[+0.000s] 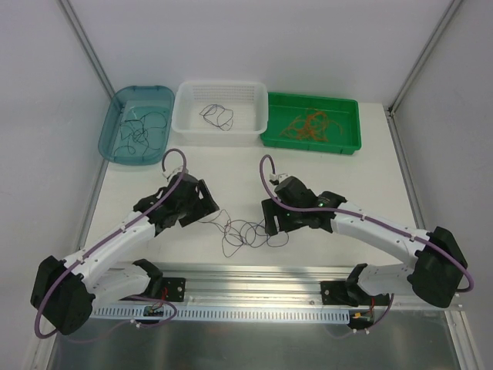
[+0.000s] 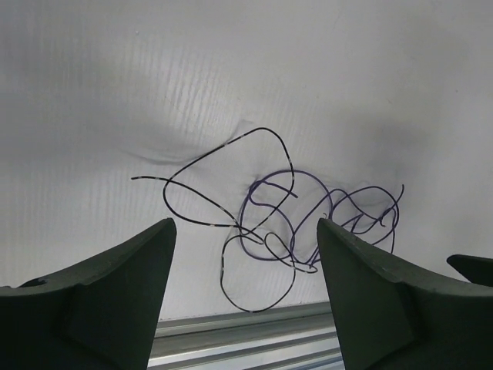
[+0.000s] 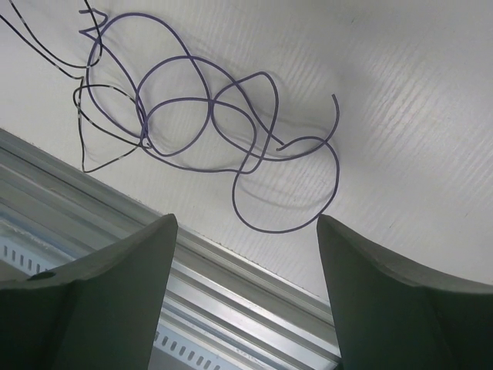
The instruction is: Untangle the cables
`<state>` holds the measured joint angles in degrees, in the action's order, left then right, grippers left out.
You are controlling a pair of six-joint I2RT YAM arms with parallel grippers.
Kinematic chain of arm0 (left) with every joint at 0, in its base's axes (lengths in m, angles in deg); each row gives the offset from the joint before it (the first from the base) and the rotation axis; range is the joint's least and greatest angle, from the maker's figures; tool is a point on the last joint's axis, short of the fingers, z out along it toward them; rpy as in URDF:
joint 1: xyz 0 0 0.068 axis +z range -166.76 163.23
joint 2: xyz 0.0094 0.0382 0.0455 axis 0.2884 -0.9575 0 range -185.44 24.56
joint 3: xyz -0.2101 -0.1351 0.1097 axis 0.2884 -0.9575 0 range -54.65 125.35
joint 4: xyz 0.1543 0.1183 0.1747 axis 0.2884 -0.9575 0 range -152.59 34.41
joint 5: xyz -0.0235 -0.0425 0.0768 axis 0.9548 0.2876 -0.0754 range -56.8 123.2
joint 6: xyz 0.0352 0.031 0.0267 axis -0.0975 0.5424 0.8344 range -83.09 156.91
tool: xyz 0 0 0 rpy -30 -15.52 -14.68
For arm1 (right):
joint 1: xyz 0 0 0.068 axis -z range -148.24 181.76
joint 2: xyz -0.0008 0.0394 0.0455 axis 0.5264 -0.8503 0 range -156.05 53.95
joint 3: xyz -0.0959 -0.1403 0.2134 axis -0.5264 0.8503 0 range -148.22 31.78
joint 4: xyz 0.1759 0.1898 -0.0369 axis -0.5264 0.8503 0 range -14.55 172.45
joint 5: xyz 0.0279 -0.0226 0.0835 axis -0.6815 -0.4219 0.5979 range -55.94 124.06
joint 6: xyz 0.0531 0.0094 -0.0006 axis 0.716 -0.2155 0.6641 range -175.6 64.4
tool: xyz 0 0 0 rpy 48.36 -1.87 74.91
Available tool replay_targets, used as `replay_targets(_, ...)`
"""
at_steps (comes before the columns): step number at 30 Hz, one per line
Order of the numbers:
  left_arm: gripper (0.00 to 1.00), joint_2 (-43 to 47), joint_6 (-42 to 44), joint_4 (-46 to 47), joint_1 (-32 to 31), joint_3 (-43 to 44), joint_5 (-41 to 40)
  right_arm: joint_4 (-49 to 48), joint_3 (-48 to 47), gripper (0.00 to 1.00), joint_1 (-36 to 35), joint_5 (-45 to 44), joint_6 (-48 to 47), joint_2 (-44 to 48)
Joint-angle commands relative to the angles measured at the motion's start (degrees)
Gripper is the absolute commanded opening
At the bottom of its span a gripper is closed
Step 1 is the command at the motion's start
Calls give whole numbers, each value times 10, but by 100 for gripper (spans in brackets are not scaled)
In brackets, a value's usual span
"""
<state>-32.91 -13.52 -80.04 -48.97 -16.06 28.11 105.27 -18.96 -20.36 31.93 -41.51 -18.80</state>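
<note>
Cables (image 1: pixel 248 233), thin purple and black loops knotted together, lie on the white desk (image 1: pixel 347 177) toward its 6 o'clock edge. The left claw (image 1: pixel 206 214) sits at their 9 o'clock, the right claw (image 1: pixel 271 225) at 3 o'clock; both gape wide, gripping nothing. Toward 12 o'clock, a blue bin (image 1: pixel 106 135), white basket (image 1: pixel 222 85) and green tray (image 1: pixel 344 116) each hold more wires (image 1: pixel 306 123).

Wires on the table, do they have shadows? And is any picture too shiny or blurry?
Right wrist view: yes, the purple cable casts a soft grey shadow beside it. Left wrist view: uneven light, a bright patch left of the black cable. Top external view: the metal rail glares; the cables look hair-thin.
</note>
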Motion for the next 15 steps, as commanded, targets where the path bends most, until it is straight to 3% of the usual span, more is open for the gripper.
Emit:
replay_targets(1, 74, -25, -101, -3, -30, -4, -47, -26, 6, 77, -1, 8, 12, -2)
replay_targets(8, 64, -71, -201, -3, -92, -27, -95, -49, 19, 78, 0, 38, 16, -20)
replay_targets(15, 55, -113, -218, 8, -106, -25, -117, -85, 15, 78, -1, 66, 18, -65)
